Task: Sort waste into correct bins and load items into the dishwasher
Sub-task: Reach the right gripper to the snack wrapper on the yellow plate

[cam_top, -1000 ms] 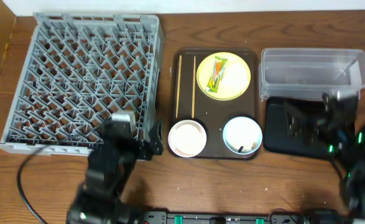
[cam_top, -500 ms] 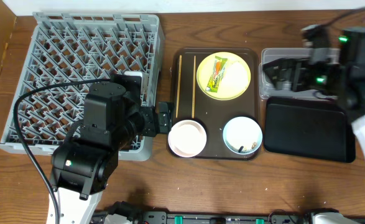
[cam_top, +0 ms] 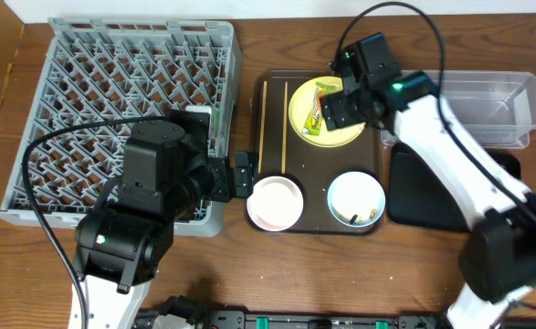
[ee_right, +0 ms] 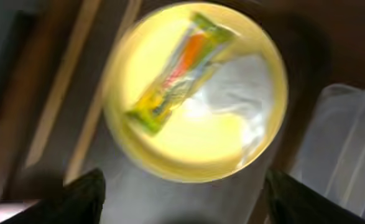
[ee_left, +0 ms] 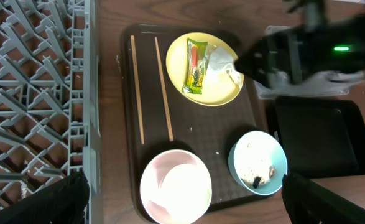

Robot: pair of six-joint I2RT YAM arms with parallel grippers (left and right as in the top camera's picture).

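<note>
Green-and-yellow snack wrapper (ee_left: 196, 65) is lying on the round yellow plate (ee_left: 213, 92), left of centre, with the crumpled white paper (ee_left: 222, 62) touching its right side on the same plate. Plate is sitting at the far right of the dark brown serving tray (cam_top: 309, 164). Thin wooden chopsticks (cam_top: 284, 128) are lying parallel, slightly apart, on the tray just left of the plate. White bowl (cam_top: 275, 203) and light blue bowl (cam_top: 355, 197) are sitting side by side along the tray's near edge. Whitish rice-like crumbs (ee_left: 252, 163) are sitting in the blue one, plus a small dark bit I can't identify. Right claw (cam_top: 339, 110) is hanging over the plate's right half, released: the right wrist view is showing both fingers spread wide with nothing between them, but it's blurred, so height over the plate is unclear. Left claw (cam_top: 241, 174) is also released, gripping nothing, sitting between the square grey plastic dish rack (cam_top: 94, 100) and the white bowl, near the rack's front right corner. Clear plastic rectangular tub (cam_top: 500, 110) and shallow black rectangular tray (cam_top: 414, 196) are sitting on the wooden counter (cam_top: 341, 274) right of the serving tray, tub behind, black tray in front, right arm crossing over both.
</note>
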